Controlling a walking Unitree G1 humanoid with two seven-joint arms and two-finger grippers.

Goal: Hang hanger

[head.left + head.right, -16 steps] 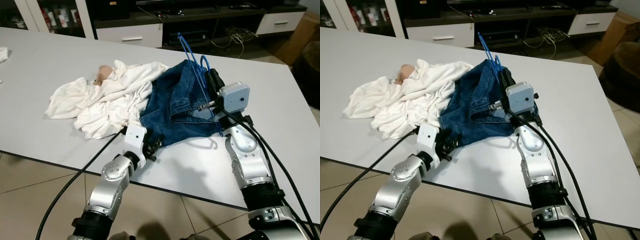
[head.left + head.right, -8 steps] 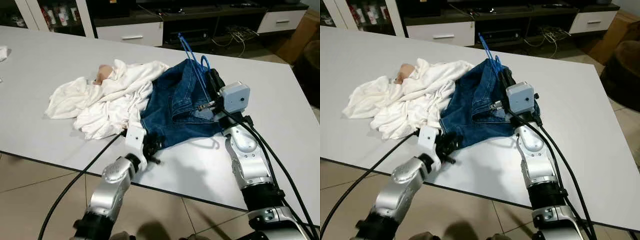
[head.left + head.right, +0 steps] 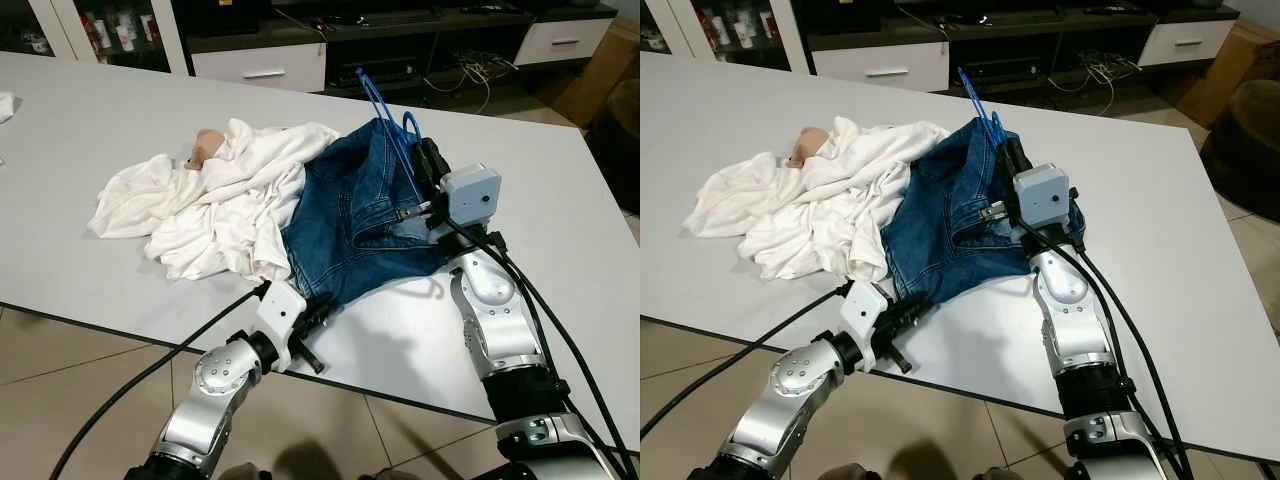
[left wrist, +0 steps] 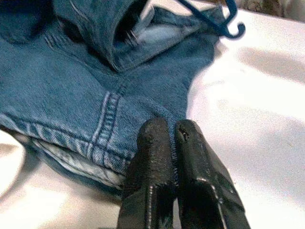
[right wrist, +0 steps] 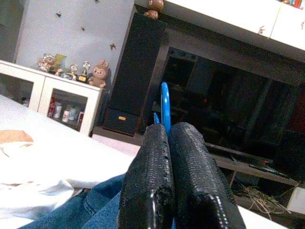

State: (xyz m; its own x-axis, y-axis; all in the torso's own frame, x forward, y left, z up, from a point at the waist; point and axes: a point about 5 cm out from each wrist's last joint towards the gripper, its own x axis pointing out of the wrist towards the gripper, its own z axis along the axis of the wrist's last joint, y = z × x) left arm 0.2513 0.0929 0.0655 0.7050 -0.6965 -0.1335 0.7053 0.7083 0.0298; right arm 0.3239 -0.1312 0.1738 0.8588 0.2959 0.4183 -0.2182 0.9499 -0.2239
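My right gripper: it rests on the far right part of the jeans, fingers pressed together around the thin blue hanger; in the right wrist view the blue wire rises straight out from between my two black fingers.

Blue hanger: it stands tilted up out of the jeans, leaning toward the far left, with its hook end by the denim just beside my right wrist camera. Its hook end below my grip is clear of the cloth.

My left gripper: it sits at the near edge of the table, fingers closed with the near hem of the jeans pinched between them; the left wrist view shows both fingertips pressed against each other right at the denim's edge.

Jeans: a blue denim heap in the middle of the table, waistband and pocket folds turned up, near corner reaching to my left gripper.

White garment: crumpled on the left, touching and partly overlapping the jeans' left side. A small tan object pokes out at its far edge; I cannot tell what it is.

Table: white, broad, with tiled floor on the near side and a dark TV cabinet beyond the far edge.
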